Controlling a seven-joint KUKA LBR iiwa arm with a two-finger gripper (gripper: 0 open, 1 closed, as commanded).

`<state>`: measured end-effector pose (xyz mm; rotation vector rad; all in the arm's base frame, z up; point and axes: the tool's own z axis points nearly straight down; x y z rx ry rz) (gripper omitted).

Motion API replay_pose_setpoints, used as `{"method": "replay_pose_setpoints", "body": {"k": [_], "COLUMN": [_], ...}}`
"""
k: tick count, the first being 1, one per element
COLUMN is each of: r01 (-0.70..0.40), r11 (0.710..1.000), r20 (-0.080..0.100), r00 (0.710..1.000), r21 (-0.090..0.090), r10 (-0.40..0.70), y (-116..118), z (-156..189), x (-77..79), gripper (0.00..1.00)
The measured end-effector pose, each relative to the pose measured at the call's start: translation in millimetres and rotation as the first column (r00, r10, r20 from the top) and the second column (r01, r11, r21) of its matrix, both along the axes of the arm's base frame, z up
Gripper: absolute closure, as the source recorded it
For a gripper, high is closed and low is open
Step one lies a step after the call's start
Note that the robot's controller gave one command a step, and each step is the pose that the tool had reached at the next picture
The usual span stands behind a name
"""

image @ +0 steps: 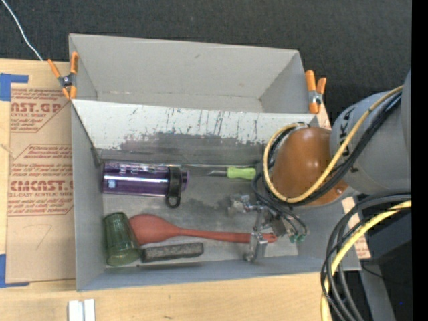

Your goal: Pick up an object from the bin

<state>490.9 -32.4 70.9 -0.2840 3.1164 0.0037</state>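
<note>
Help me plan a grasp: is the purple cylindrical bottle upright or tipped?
Tipped: the purple cylindrical bottle lies lengthwise on its side.

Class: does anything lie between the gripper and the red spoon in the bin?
Nothing visible does: the gripper is right at the handle end of the red spoon. The dark bar lies alongside, further left.

the bin (200, 65) is seen in grey, streaked dark on its far wall. a purple bottle (137, 178) is capped in black; a spoon (157, 229) is coloured red, a cup (119, 239) green, a screwdriver handle (241, 173) green.
</note>
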Motion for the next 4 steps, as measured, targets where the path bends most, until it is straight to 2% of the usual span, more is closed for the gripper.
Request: {"method": "replay_pose_setpoints", "body": {"k": [1, 4], "r01": [0.103, 0.12], "r11": [0.995, 0.993], "r20": [-0.01, -0.012], "r00": [0.995, 0.993], "r21": [-0.001, 0.0], "r10": [-0.103, -0.12], "y": [6.9, 8.4], "z": [-1.7, 12.3], "x": [0.3, -0.2], "gripper": [1.0, 1.0]}}
